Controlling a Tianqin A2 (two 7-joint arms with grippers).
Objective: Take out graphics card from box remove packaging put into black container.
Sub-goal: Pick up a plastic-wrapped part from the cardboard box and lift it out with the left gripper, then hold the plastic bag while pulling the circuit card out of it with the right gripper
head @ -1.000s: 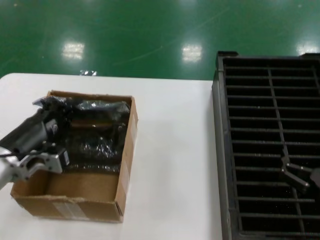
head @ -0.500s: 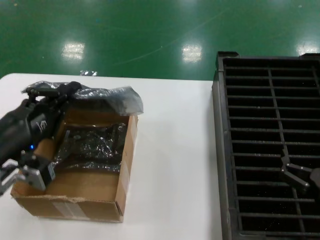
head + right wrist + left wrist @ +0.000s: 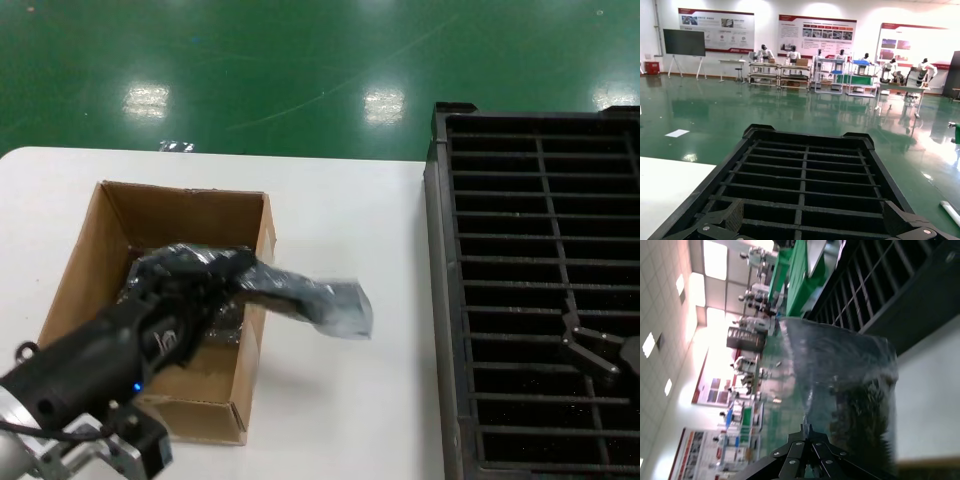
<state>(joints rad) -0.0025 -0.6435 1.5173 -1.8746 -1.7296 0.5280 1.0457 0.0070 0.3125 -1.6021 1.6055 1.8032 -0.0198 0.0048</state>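
Head view: the left gripper [image 3: 215,272] was clamped on one end of the packaging [image 3: 310,300], which hung raised over the right-hand wall of the box [image 3: 252,345] and reached out above the white table [image 3: 350,200], on the side toward the black container [image 3: 540,290]. In the left wrist view the bag [image 3: 850,390] stood out from the closed fingertips, shiny and translucent, with a dark mottled mass inside its lower part; this was judged to be the graphics card, though no bracket or connector could be made out. More silvery wrapping [image 3: 225,320] lay on the floor of the box, partly hidden by the arm. The right gripper [image 3: 600,355] hovered above the ribbed slots of the black container, well apart from the bag, its jaws spread wide in the right wrist view. Step in hand, as judged: lifting the bagged card out of the box, the first stage of the task. The next move probably called for bringing the bag within reach of the right gripper, so that one gripper could hold the wrapping while the card was drawn free; the thin, slippery film was likely to slide or tear under a one-ended grip.
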